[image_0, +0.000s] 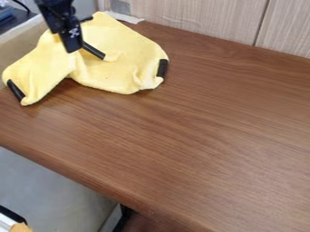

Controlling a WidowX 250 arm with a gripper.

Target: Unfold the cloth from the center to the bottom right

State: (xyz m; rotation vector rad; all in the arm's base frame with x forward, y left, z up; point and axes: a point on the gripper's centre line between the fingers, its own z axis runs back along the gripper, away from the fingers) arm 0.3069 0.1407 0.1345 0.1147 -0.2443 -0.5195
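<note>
Evidently the end effector [73,44] hangs over the upper-left part of the yellow cloth [124,54], pointing down at a slant beside the black central strip [93,50]. How far open it is cannot be told, nor whether it has hold of any fabric. The arm [55,10] comes in above the cloth's upper-left side. The unfolding looks barely begun, if at all: a corner seems turned in at the cloth's middle, and what is left is to draw it out toward the cloth's bottom right. Other black strips mark the cloth's right edge [162,68] and lower-left corner [16,90]. Beneath the cloth lies the brown desk [187,129], with wood-grain panels [200,18] behind.
</note>
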